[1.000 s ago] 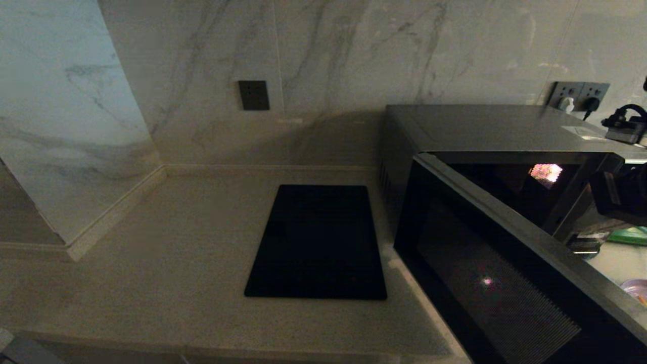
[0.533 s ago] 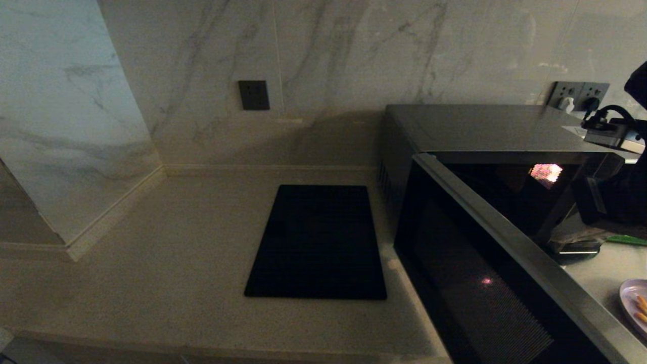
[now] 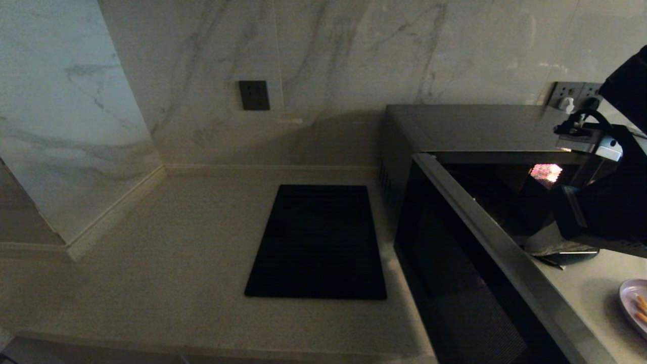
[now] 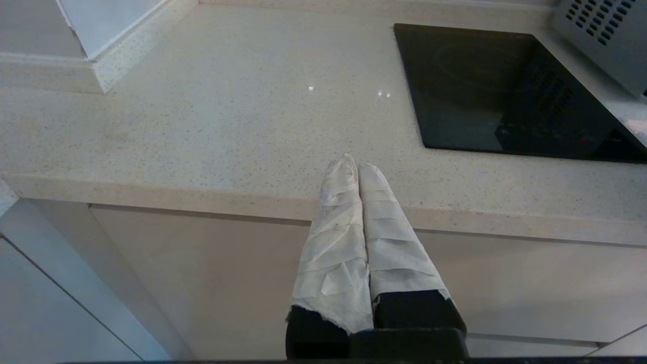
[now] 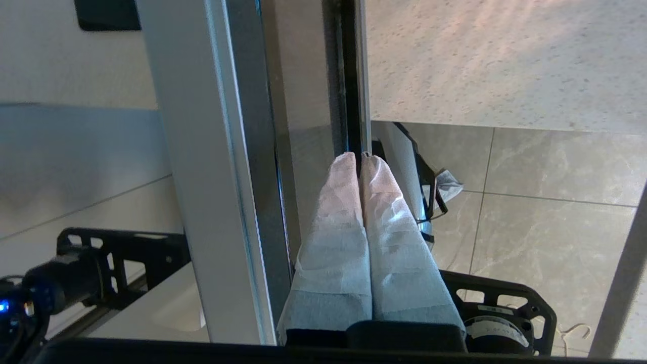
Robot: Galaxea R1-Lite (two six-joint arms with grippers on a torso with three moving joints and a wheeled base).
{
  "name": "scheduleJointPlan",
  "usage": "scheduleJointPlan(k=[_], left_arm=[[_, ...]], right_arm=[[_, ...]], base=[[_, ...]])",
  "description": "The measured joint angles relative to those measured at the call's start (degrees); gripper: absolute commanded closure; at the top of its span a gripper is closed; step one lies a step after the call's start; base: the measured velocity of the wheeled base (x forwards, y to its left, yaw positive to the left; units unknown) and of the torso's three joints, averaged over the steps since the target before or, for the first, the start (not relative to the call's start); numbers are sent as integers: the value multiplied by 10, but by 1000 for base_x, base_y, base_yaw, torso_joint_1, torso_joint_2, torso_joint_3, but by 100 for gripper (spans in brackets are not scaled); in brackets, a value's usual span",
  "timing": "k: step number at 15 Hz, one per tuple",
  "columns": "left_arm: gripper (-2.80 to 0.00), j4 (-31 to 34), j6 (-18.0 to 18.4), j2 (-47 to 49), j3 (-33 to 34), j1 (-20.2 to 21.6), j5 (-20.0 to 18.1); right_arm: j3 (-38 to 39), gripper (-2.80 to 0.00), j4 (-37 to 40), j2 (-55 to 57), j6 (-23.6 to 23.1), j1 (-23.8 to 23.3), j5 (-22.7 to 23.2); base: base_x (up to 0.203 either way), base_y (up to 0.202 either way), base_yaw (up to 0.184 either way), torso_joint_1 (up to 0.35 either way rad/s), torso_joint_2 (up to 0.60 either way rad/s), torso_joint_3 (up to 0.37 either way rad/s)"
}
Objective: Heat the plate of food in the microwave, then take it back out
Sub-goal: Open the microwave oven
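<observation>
two grippers pressed shut, holding nothing: right gripper [image 5: 360,157] at open door of microwave [image 3: 485,131]; left gripper [image 4: 357,164] parked before cooktop [image 4: 505,96]; plate of food [image 3: 636,303] right of microwave.

Right arm [image 3: 614,217]: black housing, with a silver-grey block and a looped black cable at its upper part.

Right pincer [image 5: 360,156]: two long tapered fingers [image 5: 336,237] wrapped in white creased tape or cloth, mounted on a black base.

Left pincer [image 4: 357,166]: identical construction. Two tapered fingers [image 4: 336,242] in white wrinkled wrapping; the wrap ends in a frayed edge, exposing black finger bodies above a black mounting block.

Below the right pincer, black perforated frame parts and a blue indicator light are visible.
</observation>
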Motion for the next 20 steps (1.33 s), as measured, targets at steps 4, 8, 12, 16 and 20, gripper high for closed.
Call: scheduleJointPlan(k=[4,8,12,16,20], left_arm=[[0,0,0,0,0,0,0],[0,0,0,0,0,0,0],[0,0,0,0,0,0,0],[0,0,0,0,0,0,0],[0,0,0,0,0,0,0]], right_arm=[[-3,0,0,2,26,45,0],[-7,0,-1,5,41,71,0],[-9,0,-1,7,46,85,-1],[-11,0,-1,9,52,101,-1],[-15,0,-1,11,59,114,-1]], base=[[0,0,0,0,0,0],[0,0,0,0,0,0],[0,0,0,0,0,0],[0,0,0,0,0,0],[0,0,0,0,0,0]])
